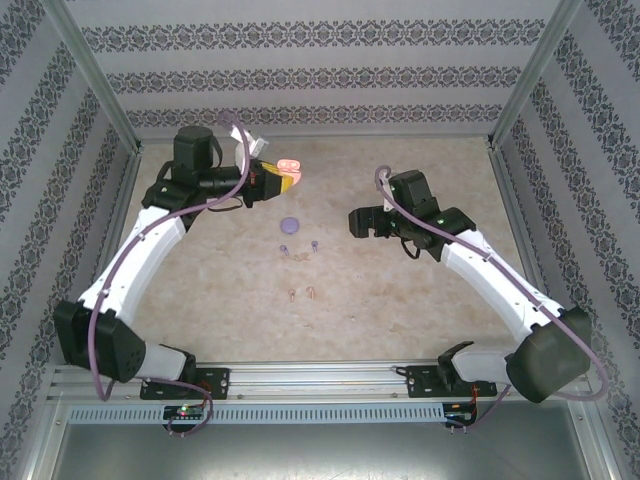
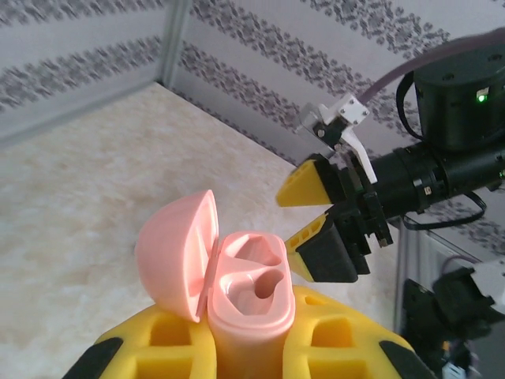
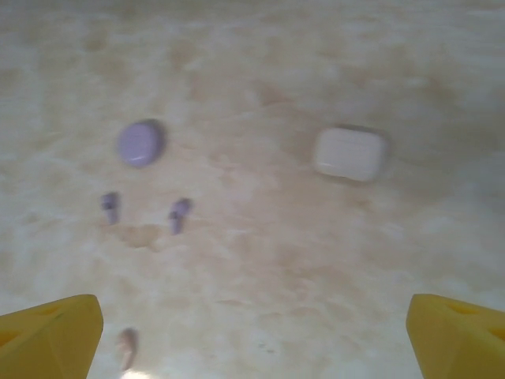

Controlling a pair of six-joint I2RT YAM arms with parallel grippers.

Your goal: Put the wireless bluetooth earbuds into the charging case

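Left gripper (image 1: pixel 280 180) clamps the open pink plastic charging case (image 2: pixel 246 296); right gripper (image 3: pixel 252 332) gapes wide; purplish earbuds (image 3: pixel 110 206) lie beside the round purple case (image 3: pixel 141 143).

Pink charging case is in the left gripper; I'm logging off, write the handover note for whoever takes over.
The left gripper is shut on the pink charging case, lid open, sockets empty.
The right gripper is open and empty over the table.
On the table: purple case, two purple earbuds beside it, two pink earbuds closer to the near edge, closed white case.
Done: no earbud seated.
Left: seat every earbud.
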